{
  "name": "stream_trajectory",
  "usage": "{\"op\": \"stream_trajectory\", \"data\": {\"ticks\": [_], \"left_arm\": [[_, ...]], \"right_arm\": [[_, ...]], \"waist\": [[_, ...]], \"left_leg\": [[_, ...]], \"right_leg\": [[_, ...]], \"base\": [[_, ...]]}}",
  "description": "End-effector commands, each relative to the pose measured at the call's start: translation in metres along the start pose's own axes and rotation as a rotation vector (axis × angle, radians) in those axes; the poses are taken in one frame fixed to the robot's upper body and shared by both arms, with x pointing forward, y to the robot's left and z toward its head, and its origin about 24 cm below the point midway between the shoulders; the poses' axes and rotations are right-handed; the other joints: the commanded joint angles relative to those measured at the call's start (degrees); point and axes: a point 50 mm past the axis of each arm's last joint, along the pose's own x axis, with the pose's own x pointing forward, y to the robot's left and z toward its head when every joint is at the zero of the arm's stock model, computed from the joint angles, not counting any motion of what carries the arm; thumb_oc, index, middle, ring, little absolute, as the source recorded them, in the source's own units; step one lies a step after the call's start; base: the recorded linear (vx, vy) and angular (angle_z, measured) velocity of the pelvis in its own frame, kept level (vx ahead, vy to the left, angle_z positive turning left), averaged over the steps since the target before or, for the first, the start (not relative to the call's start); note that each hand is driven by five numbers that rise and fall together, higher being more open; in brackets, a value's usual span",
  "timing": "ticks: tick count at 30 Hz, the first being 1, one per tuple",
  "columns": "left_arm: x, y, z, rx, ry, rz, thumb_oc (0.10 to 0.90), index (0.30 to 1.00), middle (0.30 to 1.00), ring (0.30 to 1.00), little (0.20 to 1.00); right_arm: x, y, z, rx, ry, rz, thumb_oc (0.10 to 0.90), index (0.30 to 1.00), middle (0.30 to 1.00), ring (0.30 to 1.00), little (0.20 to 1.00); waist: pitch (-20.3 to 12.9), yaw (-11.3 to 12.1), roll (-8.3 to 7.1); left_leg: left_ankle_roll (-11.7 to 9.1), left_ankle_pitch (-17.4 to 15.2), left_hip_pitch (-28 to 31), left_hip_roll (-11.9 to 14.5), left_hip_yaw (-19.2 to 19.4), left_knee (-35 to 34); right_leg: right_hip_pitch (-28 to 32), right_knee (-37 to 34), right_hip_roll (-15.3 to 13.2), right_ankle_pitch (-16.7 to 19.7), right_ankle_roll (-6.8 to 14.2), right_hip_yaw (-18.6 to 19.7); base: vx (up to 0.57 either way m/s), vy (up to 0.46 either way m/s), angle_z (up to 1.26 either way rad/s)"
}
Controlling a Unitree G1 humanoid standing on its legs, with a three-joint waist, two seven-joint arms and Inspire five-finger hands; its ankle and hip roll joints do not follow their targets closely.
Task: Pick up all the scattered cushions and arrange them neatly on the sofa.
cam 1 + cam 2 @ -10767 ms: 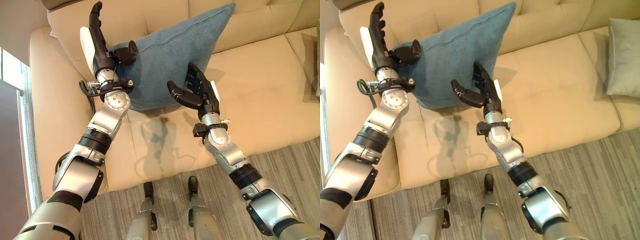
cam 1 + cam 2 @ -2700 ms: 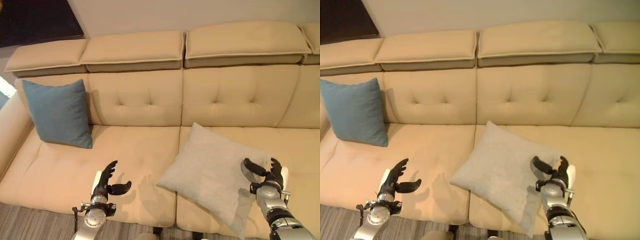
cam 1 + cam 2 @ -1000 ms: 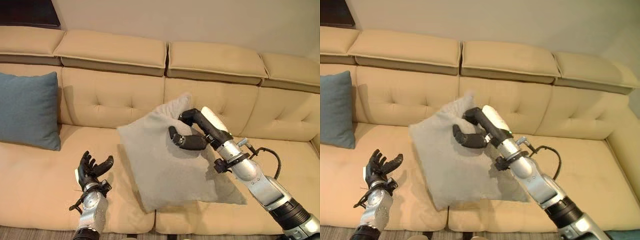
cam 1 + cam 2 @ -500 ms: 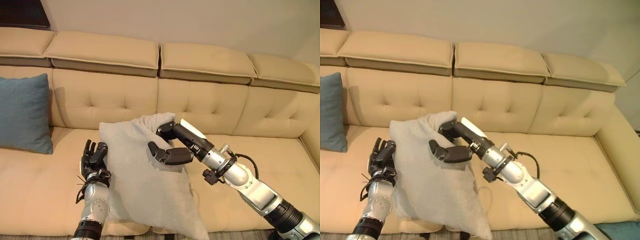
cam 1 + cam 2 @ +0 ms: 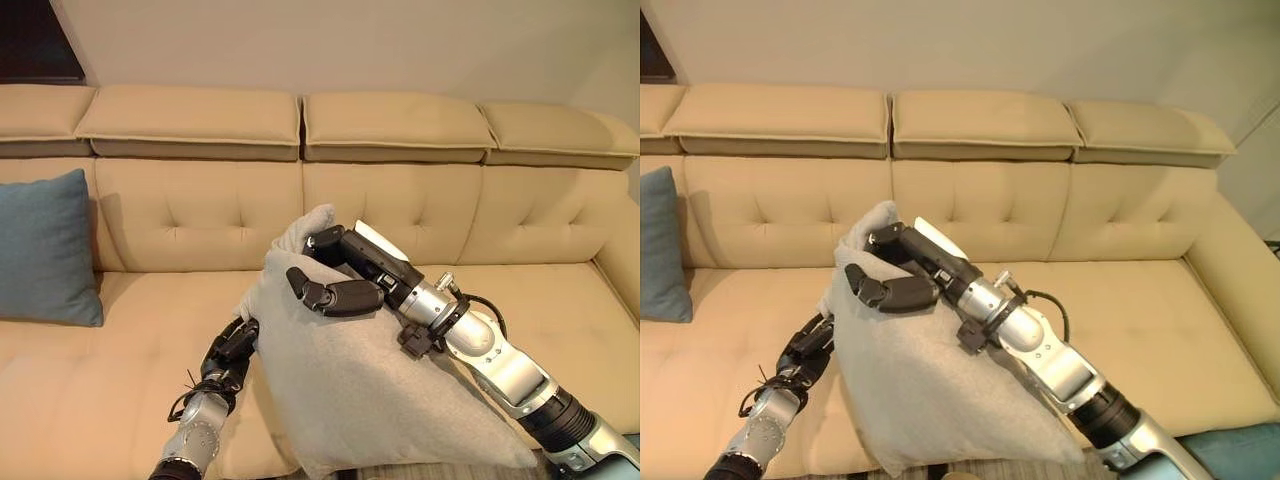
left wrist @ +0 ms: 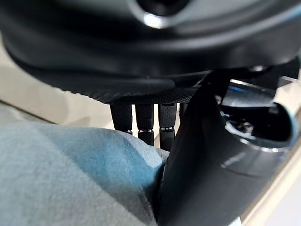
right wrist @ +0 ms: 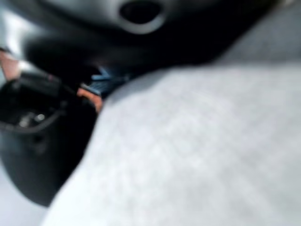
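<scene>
Up top, fingers (image 5: 335,296) pinching grey cushion (image 5: 370,390)

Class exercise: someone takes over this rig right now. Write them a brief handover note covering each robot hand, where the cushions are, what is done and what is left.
Right robot hand: shut on the upper corner of the grey cushion, holding it upright over the sofa seat.
Left robot hand: pressed against the cushion's left edge; its grip cannot be judged.
Blue cushion: stands against the backrest at the sofa's left end. That one looks done.
Left: set the grey cushion against the backrest, probably mid-sofa, release it, then check for other cushions.
</scene>
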Motion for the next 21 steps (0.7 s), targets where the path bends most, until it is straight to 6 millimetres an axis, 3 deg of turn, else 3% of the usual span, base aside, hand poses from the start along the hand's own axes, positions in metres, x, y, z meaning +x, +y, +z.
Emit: {"op": "stream_trajectory", "data": {"ticks": [1, 7, 9, 11, 12, 14, 15, 16, 17, 19, 21], "left_arm": [[0.015, -0.087, 0.023, 0.078, -0.113, -0.427, 0.4, 0.3, 0.3, 0.3, 0.3], [0.014, -0.09, 0.034, 0.077, -0.168, -0.429, 0.4, 0.3, 0.3, 0.3, 0.3], [0.017, -0.09, 0.045, 0.165, -0.225, -0.395, 0.4, 0.3, 0.3, 0.3, 0.3], [0.017, -0.106, 0.076, 0.432, -0.364, -0.402, 0.4, 0.3, 0.3, 0.3, 0.3], [0.017, -0.106, 0.076, 0.433, -0.365, -0.402, 0.4, 0.3, 0.3, 0.3, 0.3], [0.016, -0.122, 0.099, 0.616, -0.464, -0.429, 0.4, 0.3, 0.3, 0.3, 0.3], [0.016, -0.122, 0.099, 0.616, -0.464, -0.429, 0.4, 0.3, 0.3, 0.3, 0.3], [0.017, -0.136, 0.114, 0.694, -0.531, -0.436, 0.4, 0.3, 0.3, 0.3, 0.3], [0.018, -0.143, 0.12, 0.721, -0.563, -0.429, 0.4, 0.3, 0.3, 0.3, 0.3], [0.019, -0.152, 0.126, 0.761, -0.597, -0.42, 0.4, 0.3, 0.3, 0.3, 0.3], [0.02, -0.184, 0.142, 0.827, -0.712, -0.408, 0.4, 0.3, 0.3, 0.3, 0.3]], "right_arm": [[0.019, -0.007, 0.04, 0.01, -0.268, -0.092, 0.4, 0.3, 0.3, 0.3, 0.3], [0.017, -0.017, 0.033, -0.121, -0.215, -0.14, 0.4, 0.3, 0.3, 0.3, 0.3], [0.017, -0.022, 0.023, -0.216, -0.156, -0.153, 0.4, 0.3, 0.3, 0.3, 0.3], [0.007, -0.037, -0.001, -0.321, -0.016, -0.192, 0.4, 0.3, 0.3, 0.3, 0.3], [0.007, -0.037, -0.001, -0.321, -0.016, -0.193, 0.4, 0.3, 0.3, 0.3, 0.3], [-0.002, -0.046, -0.023, -0.366, 0.096, -0.224, 0.4, 0.3, 0.3, 0.3, 0.3], [-0.002, -0.046, -0.023, -0.366, 0.096, -0.224, 0.4, 0.3, 0.3, 0.3, 0.3], [-0.007, -0.054, -0.041, -0.414, 0.197, -0.248, 0.4, 0.3, 0.3, 0.3, 0.3], [-0.008, -0.059, -0.047, -0.449, 0.233, -0.258, 0.4, 0.3, 0.3, 0.3, 0.3], [-0.007, -0.063, -0.052, -0.466, 0.264, -0.272, 0.4, 0.3, 0.3, 0.3, 0.3], [0.003, -0.074, -0.063, -0.449, 0.319, -0.346, 0.4, 0.3, 0.3, 0.3, 0.3]], "waist": [[-6.07, 1.03, -0.29], [-5.89, 1.32, -0.16], [-5.6, 1.64, -0.3], [-5.54, 2.19, -0.82], [-5.48, 2.18, -0.85], [-5.34, 2.67, -1.56], [-5.34, 2.66, -1.56], [-5.05, 3.2, -2.28], [-4.85, 3.37, -2.56], [-4.64, 3.56, -2.8], [-3.5, 3.74, -2.93]], "left_leg": [[-0.68, -5.93, 0.89, 0.67, 0.41, 0.25], [-0.66, -5.97, 0.76, 0.4, 0.09, 0.25], [-0.7, -5.79, 0.58, 0.36, -0.17, 0.25], [-0.83, -5.61, 0.17, 0.21, -0.73, 0.25], [-0.83, -5.61, 0.2, 0.19, -0.76, 0.25], [-0.91, -5.54, -0.2, 0.13, -1.27, 0.25], [-0.91, -5.54, -0.2, 0.13, -1.28, 0.25], [-1.01, -5.42, -0.73, 0.08, -1.71, 0.25], [-1.04, -5.41, -0.98, 0.06, -1.99, 0.25], [-1.08, -5.35, -1.36, 0.03, -2.15, 0.25], [-1.25, -4.78, -3.33, -0.12, -2.29, 0.25]], "right_leg": [[3.67, 2.12, -3.62, -6.86, 5.12, 0.13], [3.77, 2.19, -3.74, -7.0, 5.22, -0.28], [3.8, 2.37, -3.77, -7.12, 5.16, -0.46], [4.01, 1.95, -3.71, -7.07, 5.14, -1.18], [4.06, 1.93, -3.72, -7.08, 5.14, -1.22], [4.08, 1.58, -3.7, -7.02, 5.19, -1.83], [4.09, 1.58, -3.7, -7.02, 5.19, -1.84], [3.84, 1.59, -3.74, -7.04, 5.36, -2.44], [3.78, 1.61, -3.76, -7.11, 5.4, -2.68], [3.59, 1.63, -3.77, -7.1, 5.42, -2.89], [2.11, 1.38, -3.82, -6.77, 5.48, -3.1]], "base": [[0.0, 0.0, 0.0], [0.0, 0.0, 0.0], [0.0, 0.014, 0.02], [0.01, 0.024, 0.04], [0.01, 0.008, 0.07], [0.01, -0.003, 0.14], [0.0, -0.018, 0.1], [0.01, -0.021, 0.08], [0.01, -0.031, 0.2], [0.01, -0.017, 0.28], [0.0, -0.003, 0.24]]}}
